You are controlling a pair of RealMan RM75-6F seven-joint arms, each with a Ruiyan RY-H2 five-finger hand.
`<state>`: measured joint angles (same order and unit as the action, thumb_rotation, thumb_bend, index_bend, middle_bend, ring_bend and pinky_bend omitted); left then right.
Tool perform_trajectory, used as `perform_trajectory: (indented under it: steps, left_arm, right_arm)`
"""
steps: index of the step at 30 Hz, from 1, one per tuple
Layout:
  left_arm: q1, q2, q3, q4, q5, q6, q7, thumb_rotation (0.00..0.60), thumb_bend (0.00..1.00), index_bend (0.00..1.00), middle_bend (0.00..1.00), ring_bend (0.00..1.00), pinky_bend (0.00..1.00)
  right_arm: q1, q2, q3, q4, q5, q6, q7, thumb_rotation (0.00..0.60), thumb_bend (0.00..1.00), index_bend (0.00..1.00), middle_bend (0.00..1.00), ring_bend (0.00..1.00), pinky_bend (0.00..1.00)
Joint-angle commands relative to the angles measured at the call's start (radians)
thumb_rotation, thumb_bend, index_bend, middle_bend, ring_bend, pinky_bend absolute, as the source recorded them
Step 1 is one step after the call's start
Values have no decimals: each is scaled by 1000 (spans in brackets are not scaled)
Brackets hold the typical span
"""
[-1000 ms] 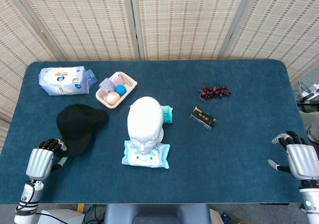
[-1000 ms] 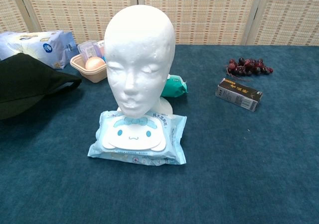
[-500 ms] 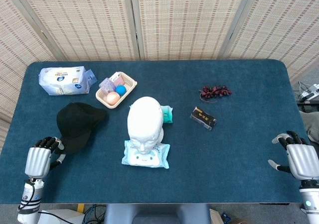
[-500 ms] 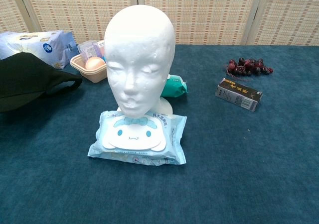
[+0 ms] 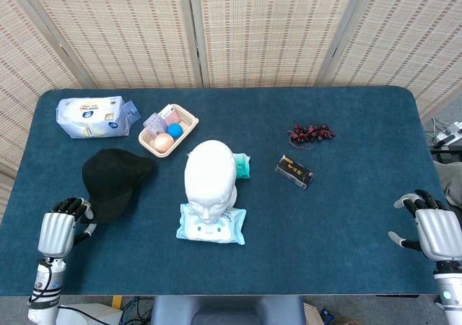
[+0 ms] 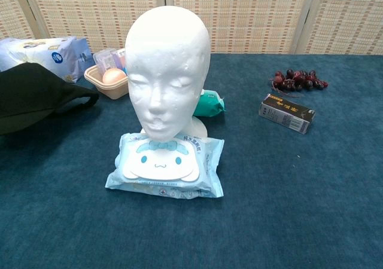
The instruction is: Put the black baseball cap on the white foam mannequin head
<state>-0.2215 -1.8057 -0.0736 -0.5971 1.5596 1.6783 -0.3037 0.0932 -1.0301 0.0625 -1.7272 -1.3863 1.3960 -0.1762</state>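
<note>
The black baseball cap [image 5: 114, 180] is held by its brim above the blue table, left of the white foam mannequin head [image 5: 209, 175]. The head stands upright behind a blue wipes pack [image 5: 211, 228] and is bare. In the chest view the cap [image 6: 30, 97] shows at the left edge and the mannequin head [image 6: 167, 72] fills the centre. My left hand [image 5: 58, 230] hovers at the front left corner, just below-left of the cap, fingers bent and holding its brim. At the front right edge my right hand [image 5: 436, 231] holds nothing, far from both. Neither hand shows in the chest view.
A tissue pack [image 5: 90, 115] lies at the back left, and a beige tray [image 5: 189, 117] with small balls behind the cap. A green packet [image 5: 243, 166] sits right of the mannequin head. A black box [image 5: 294, 171] and a dark red bunch [image 5: 312, 132] lie right of centre.
My left hand has barely moved and is still at the cap. The cap's near edge shifted slightly, still in the hand. The right hand has not moved.
</note>
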Motion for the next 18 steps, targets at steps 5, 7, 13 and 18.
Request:
perform_trajectory:
  steps: [5, 7, 13, 18]
  left_arm:
    - [-1, 4, 3, -5, 2, 2, -9, 600, 293, 647, 483, 376, 480]
    - [-1, 6, 6, -7, 3, -2, -11, 600, 313, 649, 483, 376, 480]
    - [0, 14, 18, -15, 5, -22, -9, 600, 369, 628, 471, 371, 480]
    - [0, 23, 22, -30, 5, -32, -5, 600, 431, 611, 469, 365, 480]
  right_arm:
    - [0, 0, 0, 0, -1, 1, 1, 600, 47, 394, 322, 172, 282]
    - [0, 0, 0, 0, -1, 1, 1, 600, 47, 394, 322, 172, 282]
    - [-1, 0, 1, 0, -1, 2, 2, 600, 47, 394, 322, 172, 282]
    - [-1, 1, 1, 0, -2, 3, 4, 600, 47, 394, 322, 172, 282]
